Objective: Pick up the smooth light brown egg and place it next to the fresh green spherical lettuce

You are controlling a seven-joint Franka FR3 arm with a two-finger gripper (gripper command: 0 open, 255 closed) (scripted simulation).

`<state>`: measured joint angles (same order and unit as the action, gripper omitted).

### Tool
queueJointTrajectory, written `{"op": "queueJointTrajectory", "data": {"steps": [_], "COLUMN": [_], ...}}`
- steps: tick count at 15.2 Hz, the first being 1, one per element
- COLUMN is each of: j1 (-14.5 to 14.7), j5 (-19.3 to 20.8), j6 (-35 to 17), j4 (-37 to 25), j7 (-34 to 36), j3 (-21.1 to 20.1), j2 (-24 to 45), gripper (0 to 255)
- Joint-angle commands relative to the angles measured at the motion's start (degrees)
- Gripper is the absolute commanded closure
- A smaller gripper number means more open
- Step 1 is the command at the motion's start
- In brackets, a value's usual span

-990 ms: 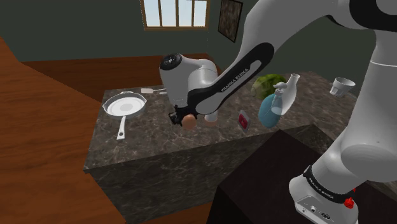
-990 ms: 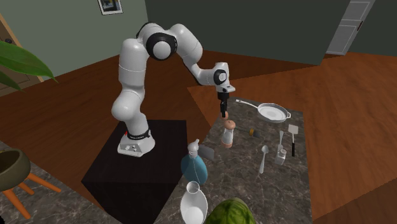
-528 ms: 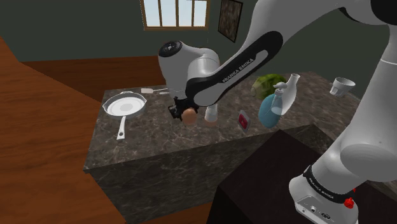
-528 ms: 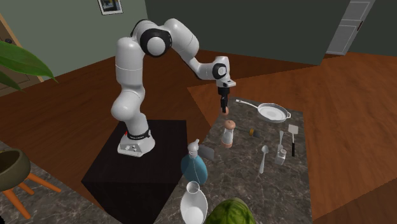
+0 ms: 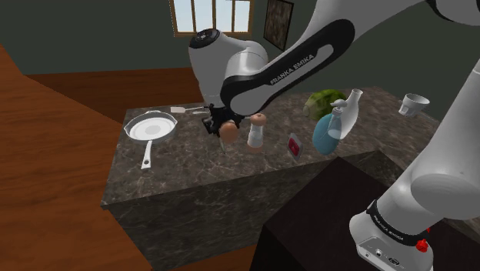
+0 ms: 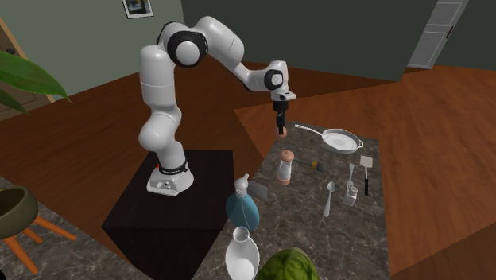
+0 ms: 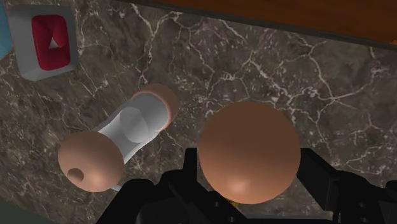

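Dark marbled stone made up the worktop (image 5: 192, 165), with wooden floor around it and a window in the far wall. From where I stood, the egg (image 7: 249, 151) was a smooth, plain, light brown ball with a soft shine low on its shell and no marks on it. The black end effector (image 7: 249, 162) pinched it, one finger pressed to each side, and it hung above the stone, touching nothing else. In the shoulder view the egg (image 5: 228, 131) sat just left of the shaker (image 5: 256, 131), and it was well apart from the lettuce (image 5: 327, 102) at the far side.

I counted one egg and one green, round lettuce. One shaker stood upright, white-bodied with brown ends. One white frying pan (image 5: 151, 127) lay towards the shoulder view's left. One blue bottle (image 5: 329, 132) stood near the lettuce, with one pale flask (image 5: 350, 108) close by. One small grey block with a red face (image 7: 46, 38) lay beside the shaker, apart from it.
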<state>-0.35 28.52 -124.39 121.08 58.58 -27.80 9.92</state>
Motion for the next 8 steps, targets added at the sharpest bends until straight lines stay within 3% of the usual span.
{"op": "queueJointTrajectory", "data": {"steps": [1,8], "j1": [-0.17,-0.46], "j5": [-0.97,-3.86], "j6": [1.06,5.09], "j4": [-0.37,-2.40], "j7": [-0.99,-4.00], "j3": [-0.19,-0.67], "j2": [-1.06,-4.12], "gripper": [255,255]}}
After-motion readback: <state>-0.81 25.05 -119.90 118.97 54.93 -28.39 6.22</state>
